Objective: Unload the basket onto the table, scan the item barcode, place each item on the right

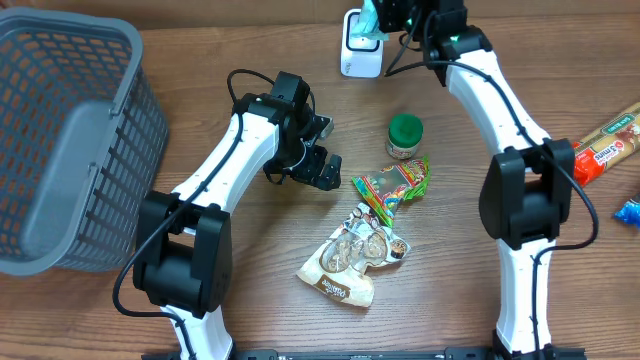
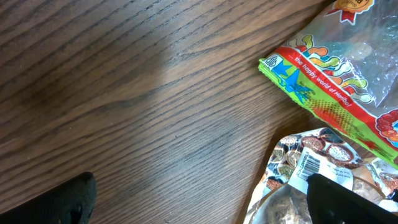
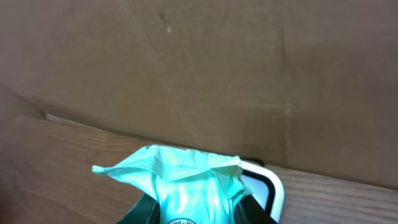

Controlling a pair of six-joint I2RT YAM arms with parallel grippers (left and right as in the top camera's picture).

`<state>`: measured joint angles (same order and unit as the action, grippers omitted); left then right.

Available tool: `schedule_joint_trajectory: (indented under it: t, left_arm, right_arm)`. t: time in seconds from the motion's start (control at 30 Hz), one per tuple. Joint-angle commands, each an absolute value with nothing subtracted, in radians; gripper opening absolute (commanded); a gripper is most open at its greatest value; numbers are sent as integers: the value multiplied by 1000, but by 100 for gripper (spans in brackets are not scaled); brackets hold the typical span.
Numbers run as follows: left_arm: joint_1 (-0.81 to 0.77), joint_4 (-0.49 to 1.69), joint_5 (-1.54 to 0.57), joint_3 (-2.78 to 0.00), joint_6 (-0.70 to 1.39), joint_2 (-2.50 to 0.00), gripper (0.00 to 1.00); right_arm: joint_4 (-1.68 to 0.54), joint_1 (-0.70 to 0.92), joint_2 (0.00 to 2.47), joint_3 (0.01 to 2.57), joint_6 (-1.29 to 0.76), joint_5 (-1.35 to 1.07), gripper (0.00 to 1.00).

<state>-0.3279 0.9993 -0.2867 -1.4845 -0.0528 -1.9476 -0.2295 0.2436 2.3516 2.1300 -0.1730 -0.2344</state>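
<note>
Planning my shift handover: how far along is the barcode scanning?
Pickup looks done: the right claw is shut on the mint packet. In hand: that packet is held at the white scanner. Left: confirming the scan; the jar, gummy packet and cookie pouch lie on the table near the open left claw.

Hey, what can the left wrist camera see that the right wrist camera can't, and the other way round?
Only the left wrist: a green and red candy bag and a beige snack pouch with its barcode facing up, framed by the wide-apart left fingers. Only the right wrist: a mint-green pouch gripped between the right fingers, in front of a white scanner and a cardboard wall. Both: the wooden table.
</note>
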Motion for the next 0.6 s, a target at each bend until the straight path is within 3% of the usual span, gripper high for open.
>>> schedule_joint_trajectory:
  t: [0.0, 0.57]
  left_arm:
    - [-336, 999, -289, -1499, -36, -1957, 100]
    - [-336, 999, -289, -1499, -22, -1957, 100]
  right_arm:
    - [-222, 258, 2385, 2205, -183, -202, 3]
    - [-248, 260, 2439, 2214, -183, -180, 3]
